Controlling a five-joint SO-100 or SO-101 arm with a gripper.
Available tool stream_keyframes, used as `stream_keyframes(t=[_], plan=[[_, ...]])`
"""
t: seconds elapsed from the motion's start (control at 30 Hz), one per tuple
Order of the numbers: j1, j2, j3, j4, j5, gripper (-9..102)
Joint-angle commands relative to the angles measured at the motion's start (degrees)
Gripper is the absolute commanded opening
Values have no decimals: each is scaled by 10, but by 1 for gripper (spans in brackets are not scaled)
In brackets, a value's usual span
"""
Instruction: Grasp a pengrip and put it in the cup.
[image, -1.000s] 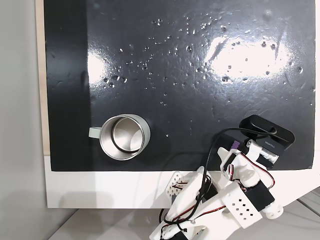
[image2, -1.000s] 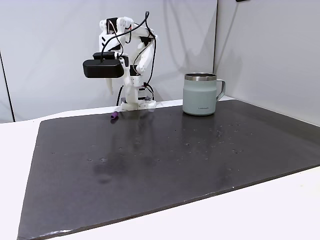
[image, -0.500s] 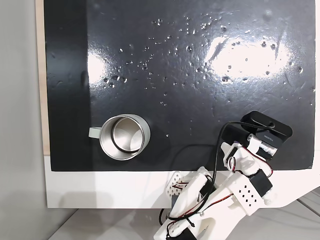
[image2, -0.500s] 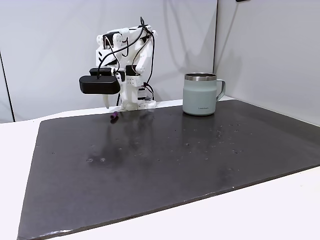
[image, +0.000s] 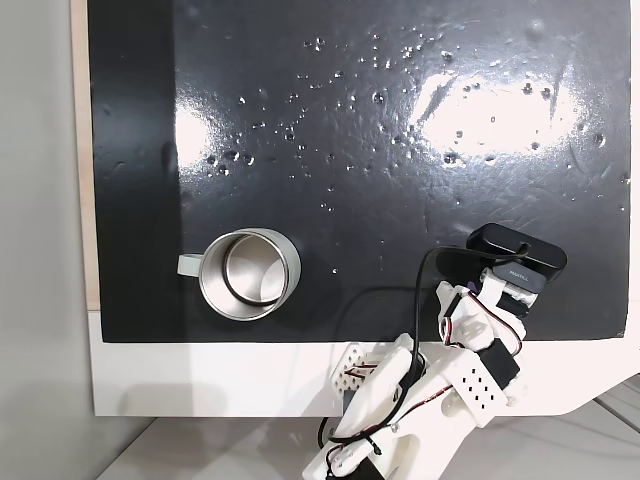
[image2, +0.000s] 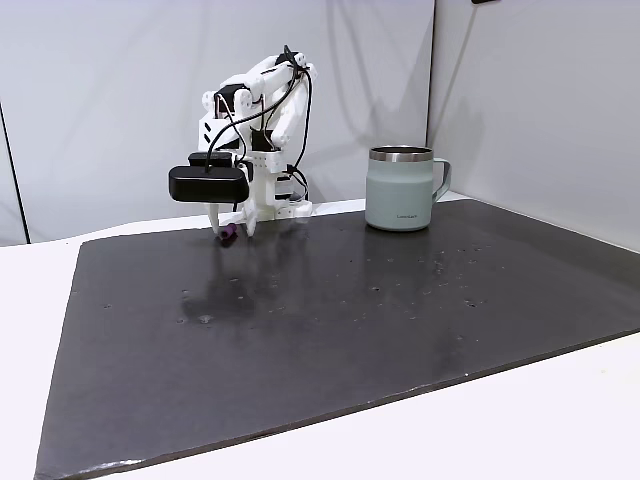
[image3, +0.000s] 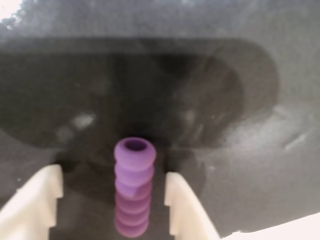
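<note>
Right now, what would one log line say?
hand: open, fingers either side of pengrip | pengrip: on mat, ungrasped | cup: upright, apart from the hand

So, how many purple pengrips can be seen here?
1. The pengrip lies on the black mat between the open gripper fingers; more could be hidden under the arm.

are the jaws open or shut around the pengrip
Open: in the wrist view the gripper has a gap on each side of the pengrip, which lies on the mat.

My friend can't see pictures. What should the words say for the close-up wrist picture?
A small purple ribbed pengrip lies on a dark mat between the two white fingers of the robot's open hand, with a gap on each side. A large dark shadow covers the mat behind it.
</note>
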Motion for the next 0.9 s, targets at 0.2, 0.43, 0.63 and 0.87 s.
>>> stream_keyframes(t=[0.2,0.43,0.63,0.87], plan=[[23,25,45,-22,-30,15],[61,33,73,-48,-63,3],[64,26,73,-59,-64,0],[27,3,1,-2,14,0]])
